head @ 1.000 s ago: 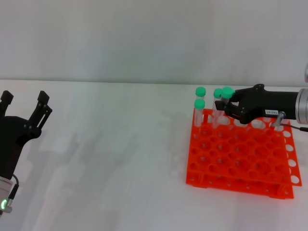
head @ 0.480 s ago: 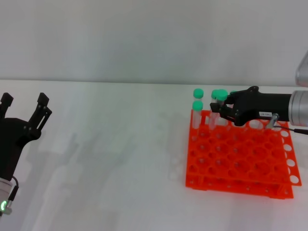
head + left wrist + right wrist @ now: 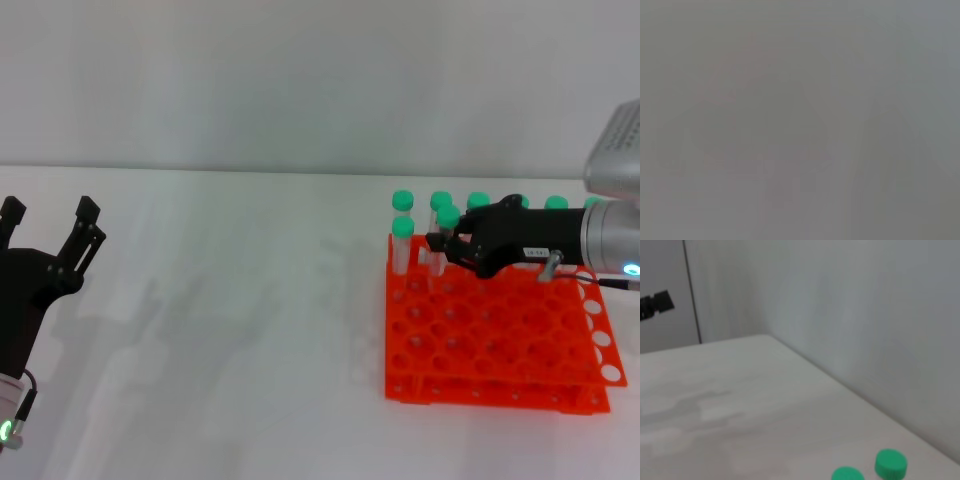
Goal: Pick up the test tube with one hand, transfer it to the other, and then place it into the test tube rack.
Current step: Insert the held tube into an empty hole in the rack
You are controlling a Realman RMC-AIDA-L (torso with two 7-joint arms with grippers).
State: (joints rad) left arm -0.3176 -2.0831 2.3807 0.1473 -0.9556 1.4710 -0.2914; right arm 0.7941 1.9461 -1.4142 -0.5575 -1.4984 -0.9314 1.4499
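The orange-red test tube rack (image 3: 500, 345) stands on the white table at the right. Several green-capped tubes stand in its far rows, such as one (image 3: 402, 240) at the far left corner. My right gripper (image 3: 447, 245), black with a white label, reaches in from the right over the far left part of the rack. It is shut on the test tube (image 3: 447, 218), upright with its lower end in the rack's holes. My left gripper (image 3: 48, 212) is open and empty at the far left. Two green caps (image 3: 890, 463) show in the right wrist view.
The white table top (image 3: 230, 320) stretches between the left gripper and the rack. A grey wall runs behind the table. The left wrist view shows only a grey blur. A black part of the left gripper (image 3: 655, 304) shows far off in the right wrist view.
My right gripper has moved left and down with the tube. More caps now show behind the gripper. The left arm has not moved.
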